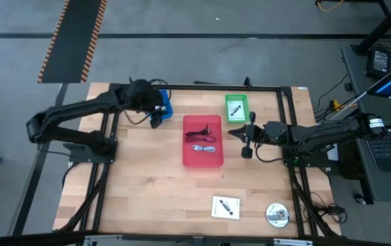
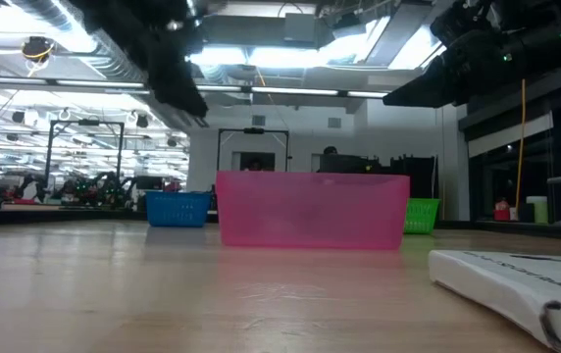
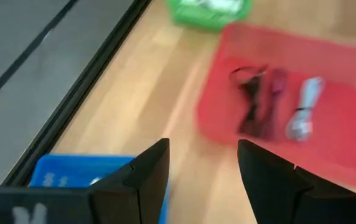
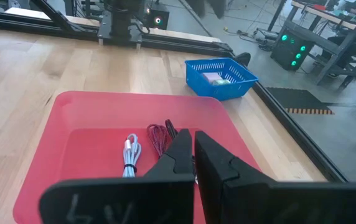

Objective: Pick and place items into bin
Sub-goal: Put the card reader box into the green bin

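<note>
Looking straight down, a pale wooden counter (image 1: 154, 198) framed by black rails carries three small trays, and the red rectangular plastic tray (image 1: 202, 141) at its middle serves as the landmark. Inside the red tray lie a black coiled cable, a reddish coiled cable (image 1: 201, 131) and, just beside them, a pale blue-grey coiled cable (image 1: 204, 147); the three sit close together on the tray floor.

Beyond the red tray, near the counter's far edge, sits a small green plastic tray (image 1: 236, 108) holding a white-green packet (image 1: 235, 109). To the red tray's left stands a small blue plastic basket (image 1: 164, 104); the right wrist view shows a pale pink block (image 4: 214, 78) inside it.

Nearer than the red tray, toward the counter's front right, a white card with a black part (image 1: 225, 207) lies flat, and a silver disc (image 1: 277, 214) rests just to its right, apart from it.

The left gripper (image 3: 203, 168) hovers over the blue basket, left of the red tray, its two dark fingers spread apart with nothing between them. The right gripper (image 4: 193, 149) hangs just off the red tray's right side, pointing toward it, its fingers pressed together and gripping nothing.
</note>
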{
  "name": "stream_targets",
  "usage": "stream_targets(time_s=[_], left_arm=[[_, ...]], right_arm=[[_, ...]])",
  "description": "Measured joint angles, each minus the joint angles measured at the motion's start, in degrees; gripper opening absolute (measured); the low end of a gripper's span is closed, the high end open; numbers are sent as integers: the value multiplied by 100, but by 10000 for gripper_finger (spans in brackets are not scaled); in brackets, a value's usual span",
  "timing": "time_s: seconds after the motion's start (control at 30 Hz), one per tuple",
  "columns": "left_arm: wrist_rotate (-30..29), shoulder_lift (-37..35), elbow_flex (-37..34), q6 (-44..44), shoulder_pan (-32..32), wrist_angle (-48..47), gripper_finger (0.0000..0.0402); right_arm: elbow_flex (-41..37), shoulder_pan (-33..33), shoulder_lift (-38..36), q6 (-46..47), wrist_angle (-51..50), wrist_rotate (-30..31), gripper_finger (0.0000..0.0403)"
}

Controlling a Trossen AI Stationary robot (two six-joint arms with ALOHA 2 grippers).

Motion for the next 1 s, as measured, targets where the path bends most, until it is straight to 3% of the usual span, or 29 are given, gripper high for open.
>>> stream_targets(time_s=[0.2, 0.5, 0.77, 1.0], left_arm=[[-16, -352, 0, -409, -914, 213, 179], [-173, -94, 0, -763, -2355, 715, 177], [-182, 719, 0, -755, -3353, 1667, 177], [-187, 1748, 0, -798, -3843, 2405, 177]], right_arm=[[0, -1, 0, 0, 0, 0, 0], [0, -1, 0, 0, -1, 1, 0], [0, -1, 0, -1, 1, 0, 0], [0, -1, 0, 24, -25, -1, 0]])
